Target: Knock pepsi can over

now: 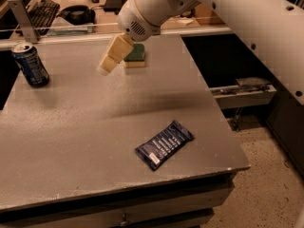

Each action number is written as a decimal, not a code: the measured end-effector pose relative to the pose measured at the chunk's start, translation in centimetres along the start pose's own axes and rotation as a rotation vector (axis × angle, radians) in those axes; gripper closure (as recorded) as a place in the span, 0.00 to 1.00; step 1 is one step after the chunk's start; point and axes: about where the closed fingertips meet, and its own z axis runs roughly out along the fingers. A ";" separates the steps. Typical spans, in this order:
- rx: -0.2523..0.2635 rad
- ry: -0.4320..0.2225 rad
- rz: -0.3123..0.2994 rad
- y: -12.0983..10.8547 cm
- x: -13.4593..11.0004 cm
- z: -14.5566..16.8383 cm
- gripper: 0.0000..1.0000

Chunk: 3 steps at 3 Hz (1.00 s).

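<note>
Locate the pepsi can (30,64) at the far left edge of the grey table (71,127); it stands upright, silver rim up. Locate the gripper (105,67) at the far middle of the table, angled down and to the left from the white arm (152,8). You will see its cream fingers (116,52) wide open, one hiding the other from this view, and they hold nothing. The gripper is well apart from the can, to the can's right, and makes no contact with it. A green-and-yellow sponge (136,57) sits just behind the gripper. A flat dark blue snack wrapper (164,144) lies near the front right corner.
</note>
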 end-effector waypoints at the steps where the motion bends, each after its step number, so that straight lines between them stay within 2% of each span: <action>1: -0.016 -0.091 0.001 -1.1 -2.5 3.9 0.00; 2: -0.014 -0.246 0.031 -3.4 -5.7 10.3 0.00; 3: -0.018 -0.341 0.054 -4.8 -7.8 14.1 0.00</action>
